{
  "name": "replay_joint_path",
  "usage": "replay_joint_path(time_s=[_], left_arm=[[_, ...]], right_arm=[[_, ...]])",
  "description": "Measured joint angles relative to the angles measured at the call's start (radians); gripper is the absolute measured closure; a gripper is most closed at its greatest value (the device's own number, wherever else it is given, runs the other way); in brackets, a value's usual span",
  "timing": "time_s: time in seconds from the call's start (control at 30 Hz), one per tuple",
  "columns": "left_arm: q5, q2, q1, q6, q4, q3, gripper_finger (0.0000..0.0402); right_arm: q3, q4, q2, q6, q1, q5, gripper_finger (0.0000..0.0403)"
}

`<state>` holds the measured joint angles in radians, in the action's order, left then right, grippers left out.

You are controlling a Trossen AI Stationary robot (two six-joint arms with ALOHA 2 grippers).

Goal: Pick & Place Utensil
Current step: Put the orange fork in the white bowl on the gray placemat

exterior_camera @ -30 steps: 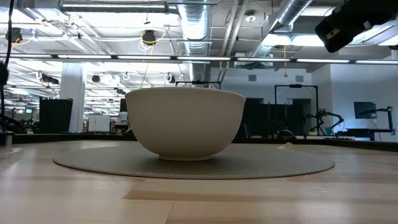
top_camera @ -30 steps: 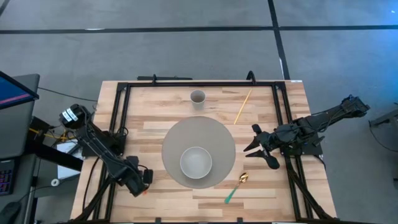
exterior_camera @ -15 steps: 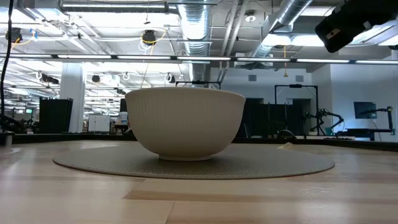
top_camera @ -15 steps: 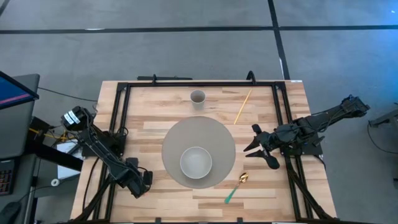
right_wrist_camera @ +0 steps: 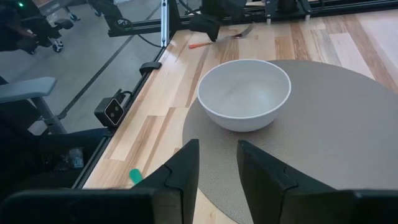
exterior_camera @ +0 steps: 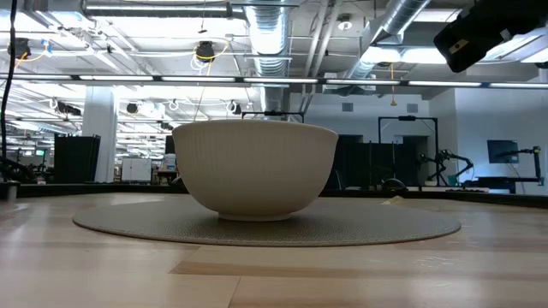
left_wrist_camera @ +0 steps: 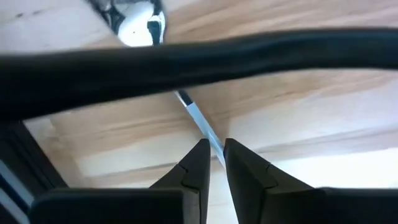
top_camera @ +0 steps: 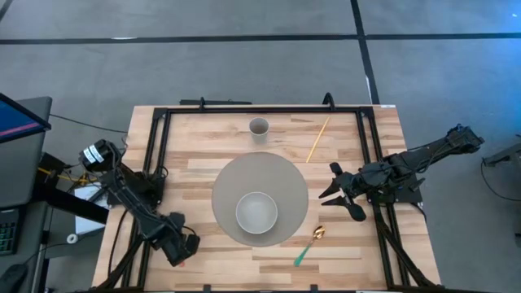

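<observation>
1. Looking straight down, the left gripper (top_camera: 183, 247) sits low at the lower left of the wooden table (top_camera: 203, 138), near the frame rail.
2. Its wrist view shows the two fingers drawn in to a narrow slit, with a thin silver utensil (left_wrist_camera: 198, 118) running between the tips. It appears to be pinched there.
3. The utensil lies close over the tabletop. Whether it has cleared the wood cannot be told.
4. The right gripper (top_camera: 338, 194) waits right of centre, beside the round grey mat (top_camera: 285, 179), fingers spread and holding nothing.
5. A white bowl (top_camera: 256, 212) stands on the mat's lower half and looks empty.
6. A gold spoon with a green handle (top_camera: 310, 243) lies untouched on the wood, lower right of the mat.
7. Judged from this, the pick is made or nearly made. Lifting, carrying and setting the utensil down are all left.
</observation>
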<state>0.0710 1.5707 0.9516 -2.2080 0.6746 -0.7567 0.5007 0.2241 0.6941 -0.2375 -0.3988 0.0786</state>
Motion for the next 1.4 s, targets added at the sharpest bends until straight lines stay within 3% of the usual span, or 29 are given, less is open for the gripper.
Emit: replay_joint_path(time_s=[0.1,0.27,0.73,0.83,0.93,1.03,1.2,1.4], left_arm=[[-0.016,0.000,0.015,-0.004,0.002,0.000,0.0354],[-0.186,0.001,0.020,-0.036,0.007,0.000,0.0354],[-0.269,0.002,0.013,0.033,0.005,0.001,0.0297],[-0.280,0.002,0.013,0.042,0.012,0.002,0.0311],[-0.287,0.002,0.013,0.082,0.016,0.003,0.0351],[-0.361,0.004,0.008,0.083,0.012,0.005,0.0388],[-0.465,0.005,-0.052,0.118,-0.085,-0.003,0.0387],[-0.478,0.004,-0.205,0.393,-0.153,-0.123,0.0390]], right_arm=[[0.000,0.000,0.000,0.000,0.000,0.000,0.0300],[0.000,0.000,0.000,0.000,0.000,0.000,0.0300],[0.000,0.000,0.000,0.000,0.000,0.000,0.0300],[0.000,0.000,0.000,0.000,0.000,0.000,0.0300],[0.000,0.000,0.000,0.000,0.000,0.000,0.0300],[0.000,0.000,0.000,0.000,0.000,0.000,0.0300],[0.000,-0.004,0.000,0.001,0.000,0.009,0.0300],[0.000,-0.069,0.034,0.009,0.000,0.034,0.0300]])
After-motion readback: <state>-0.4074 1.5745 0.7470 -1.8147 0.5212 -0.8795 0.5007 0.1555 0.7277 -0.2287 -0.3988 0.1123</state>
